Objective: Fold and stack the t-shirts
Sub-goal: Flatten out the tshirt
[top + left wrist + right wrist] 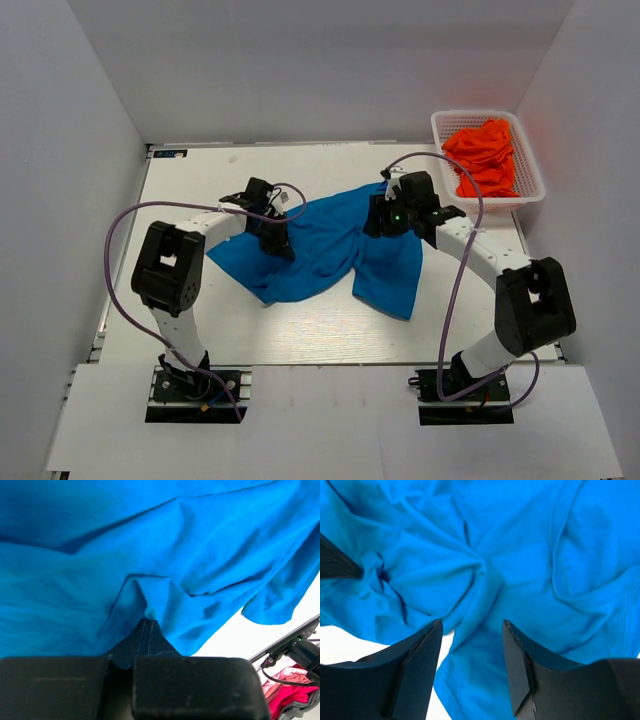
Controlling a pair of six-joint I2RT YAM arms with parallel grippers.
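Left fingers [147, 641] are closed on a raised fold of the blue t-shirt [335, 250]; right fingers [417, 665] gape over its right half. We see it crumpled mid-surface [300, 335], long axis left-right, spanning both arms.

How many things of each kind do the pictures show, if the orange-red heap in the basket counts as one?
Blue t-shirt: 1
Orange-red heap of shirts: 1 (number of shirts inside cannot be told)
White basket: 1
Robot arms: 2
Total: 5
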